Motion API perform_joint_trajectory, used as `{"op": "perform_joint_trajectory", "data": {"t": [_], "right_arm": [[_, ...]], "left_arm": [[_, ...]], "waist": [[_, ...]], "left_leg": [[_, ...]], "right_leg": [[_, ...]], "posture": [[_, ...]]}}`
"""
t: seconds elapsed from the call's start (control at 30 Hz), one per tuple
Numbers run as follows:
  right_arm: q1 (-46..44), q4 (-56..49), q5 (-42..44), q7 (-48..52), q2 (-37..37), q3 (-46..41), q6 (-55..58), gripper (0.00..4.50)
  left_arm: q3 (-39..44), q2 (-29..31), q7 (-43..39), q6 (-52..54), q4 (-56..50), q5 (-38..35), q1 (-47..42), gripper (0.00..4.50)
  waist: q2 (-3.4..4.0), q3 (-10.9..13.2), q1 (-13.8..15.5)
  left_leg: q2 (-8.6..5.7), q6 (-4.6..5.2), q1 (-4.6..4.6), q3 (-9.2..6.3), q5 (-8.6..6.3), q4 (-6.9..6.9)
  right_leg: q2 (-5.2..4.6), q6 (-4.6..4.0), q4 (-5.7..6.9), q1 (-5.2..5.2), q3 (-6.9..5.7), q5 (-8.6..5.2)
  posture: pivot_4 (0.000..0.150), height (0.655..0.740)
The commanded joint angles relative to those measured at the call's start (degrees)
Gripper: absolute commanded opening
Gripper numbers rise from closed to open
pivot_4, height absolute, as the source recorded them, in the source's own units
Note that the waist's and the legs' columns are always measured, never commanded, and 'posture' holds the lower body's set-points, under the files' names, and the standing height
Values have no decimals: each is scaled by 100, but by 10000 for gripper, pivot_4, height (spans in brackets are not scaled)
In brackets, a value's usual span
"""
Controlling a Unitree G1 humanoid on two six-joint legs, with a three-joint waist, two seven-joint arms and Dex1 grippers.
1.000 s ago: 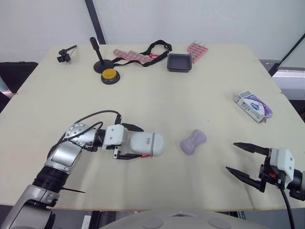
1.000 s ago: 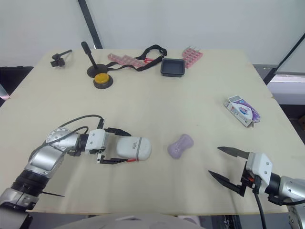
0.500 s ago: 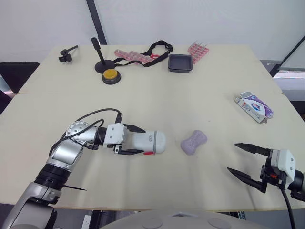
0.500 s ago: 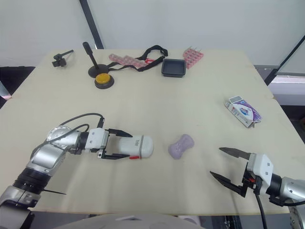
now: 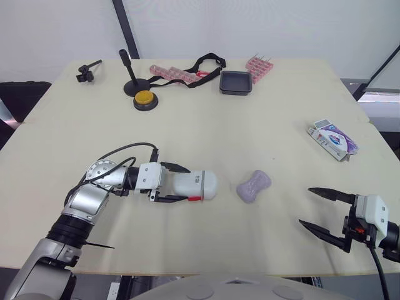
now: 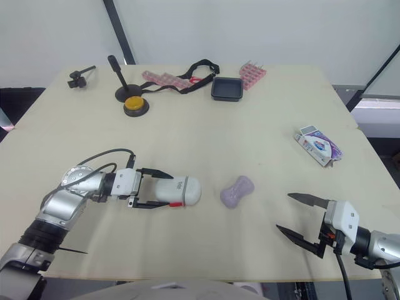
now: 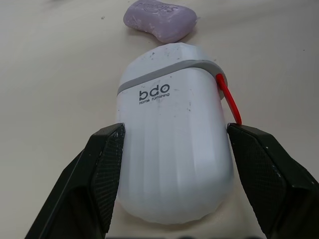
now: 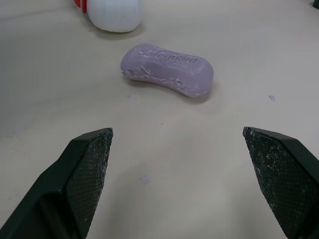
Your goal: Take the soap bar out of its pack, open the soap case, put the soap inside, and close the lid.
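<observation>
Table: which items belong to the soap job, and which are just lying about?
Job: white soap case, purple soap bar, soap pack.
Lying about: yellow button, black stand, black clamp, pink strip, black strap, black tray, pink rack.

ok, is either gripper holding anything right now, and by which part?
Left gripper clamps the soap case across its long sides, at the end away from its grey band. Right gripper is open, holding nothing.
</observation>
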Motion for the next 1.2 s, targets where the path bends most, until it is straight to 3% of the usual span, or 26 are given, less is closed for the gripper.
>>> {"op": "perform_joint_trajectory", "data": {"t": [0.03,0.07,0.1,0.17,0.57,1.2], "right_arm": [[-84,56,27,44,-108,-44,-72,45000],[-97,68,24,46,-115,-41,-72,45000],[-104,75,24,50,-122,-36,-73,45000],[-122,97,17,62,-137,-24,-81,45000],[-109,154,-8,107,-147,-55,-89,45000],[-15,180,-28,110,-164,-93,-133,45000]], "left_arm": [[-10,49,65,268,187,76,22,34296],[14,34,63,376,156,-10,-2,34296],[29,26,38,499,116,-103,-20,39898],[44,12,18,679,68,-199,-45,44797],[43,-31,-120,945,-83,-303,-9,44797],[-159,-261,-195,218,345,40,-230,44797]], "waist": [[0,0,-5],[0,0,-4],[0,0,-5],[0,0,-13],[-5,4,-15],[-5,4,-23]], "left_leg": [[0,0,0,0,0,0],[0,0,1,0,0,0],[0,0,1,0,0,0],[0,0,1,0,0,0],[0,0,-2,0,0,-14],[1,0,-3,1,0,-15]], "right_leg": [[0,0,0,0,0,0],[0,0,0,1,0,0],[0,0,0,2,0,0],[1,0,0,1,0,0],[1,0,-20,0,-4,0],[1,0,-21,0,-4,0]], "posture": [[1500,7291],[1500,7291],[1500,7291],[1500,7291],[1500,7291],[1500,7291]]}}
